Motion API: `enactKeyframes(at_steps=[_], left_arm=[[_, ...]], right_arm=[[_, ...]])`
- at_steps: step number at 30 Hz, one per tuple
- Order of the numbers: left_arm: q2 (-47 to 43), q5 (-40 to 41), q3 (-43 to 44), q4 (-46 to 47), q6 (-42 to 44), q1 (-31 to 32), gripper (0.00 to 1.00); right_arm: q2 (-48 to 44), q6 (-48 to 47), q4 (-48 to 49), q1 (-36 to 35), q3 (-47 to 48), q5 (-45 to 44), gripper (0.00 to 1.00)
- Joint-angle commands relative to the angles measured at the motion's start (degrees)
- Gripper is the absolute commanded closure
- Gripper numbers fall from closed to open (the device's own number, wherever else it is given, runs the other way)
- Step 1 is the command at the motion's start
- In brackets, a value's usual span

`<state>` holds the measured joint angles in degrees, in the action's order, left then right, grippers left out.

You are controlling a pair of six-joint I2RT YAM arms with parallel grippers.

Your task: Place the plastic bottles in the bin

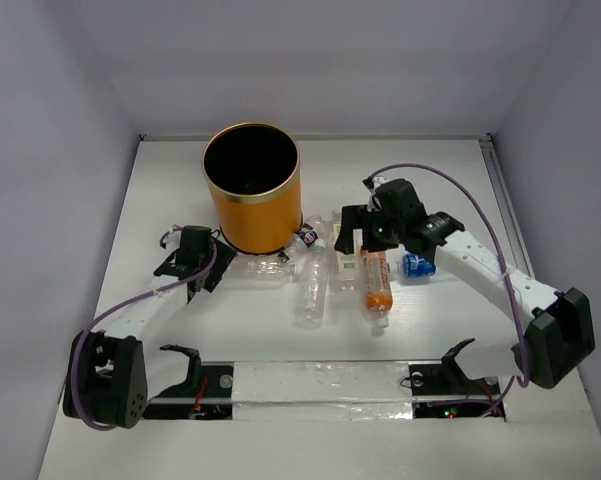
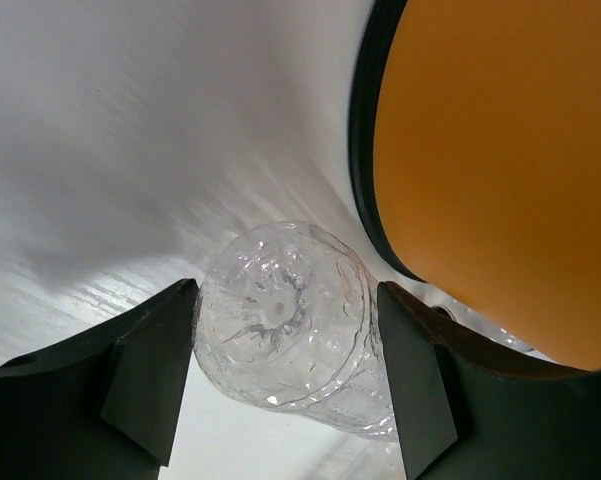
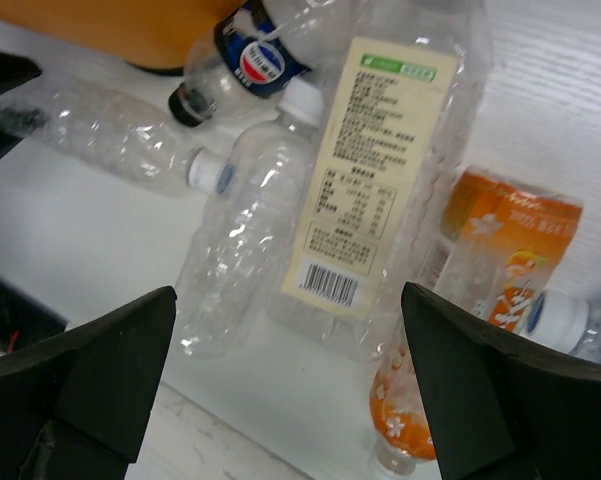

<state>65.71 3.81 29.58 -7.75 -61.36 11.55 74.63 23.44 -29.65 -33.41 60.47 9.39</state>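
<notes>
Left claw (image 2: pixel 285 300) half-closed, fingers touching both sides of clear bottle (image 2: pixel 280 335) lying beside bin (image 1: pixel 255 205). Right claw (image 3: pixel 288 295) wide open, empty, over pale-labelled bottle (image 3: pixel 370 170). On tabletop (image 1: pixel 170 170): bin upright, other bottles (image 1: pixel 315 280) lying just right of it.

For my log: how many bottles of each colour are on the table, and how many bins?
Clear bottles without labels: 2
Blue-labelled bottles: 2
Orange-labelled bottle: 1
Pale-labelled bottle: 1
Orange bin: 1
Total: 7 things, 6 of them bottles
</notes>
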Motion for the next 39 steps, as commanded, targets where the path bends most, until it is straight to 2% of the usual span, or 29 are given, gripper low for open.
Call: enactKeyframes(at_steps=[1,5,11,14,21,26,28,34,37,39], left_arm=[[-3.92,1.9,-0.67,-2.79,1.15,0.23,0.56],[-10.84,3.57,0.38,-7.36,3.7,0.23,0.61],[-19.38,4.27,3.81,-15.44,7.48,0.23,0.62],[-22.11,3.57,8.28,-19.22,9.68,0.23,0.64],[-24.84,0.5,16.63,-25.99,12.67,0.23,0.64],[-26.69,-2.23,22.0,-26.71,13.37,0.23,0.71],[-25.47,-2.58,27.0,-27.23,15.04,0.23,0.71],[-19.23,-1.44,45.27,-26.97,19.43,0.23,0.71],[-12.74,-0.74,54.42,-26.09,21.1,0.23,0.71],[-10.27,0.4,59.94,-24.78,22.69,0.23,0.71]], right_arm=[[3.05,-2.17,0.21,1.24,6.31,-7.53,0.0],[8.68,-3.75,-0.23,1.77,9.84,-9.21,0.0],[17.38,-5.69,-1.29,1.77,13.53,-11.5,0.0],[20.02,-6.48,-2.08,1.77,14.59,-10.62,0.0],[22.84,-7.0,-2.52,1.77,15.47,-9.91,0.0],[26.18,-7.18,-2.43,1.77,15.91,-8.26,0.0],[26.88,-7.01,-2.17,1.77,15.91,-7.63,0.0],[27.5,-6.04,-1.73,1.77,15.73,-6.84,0.13],[25.4,-5.34,-0.85,1.77,15.3,-7.45,0.21],[23.21,-4.81,-0.41,1.77,15.56,-7.45,0.31]])
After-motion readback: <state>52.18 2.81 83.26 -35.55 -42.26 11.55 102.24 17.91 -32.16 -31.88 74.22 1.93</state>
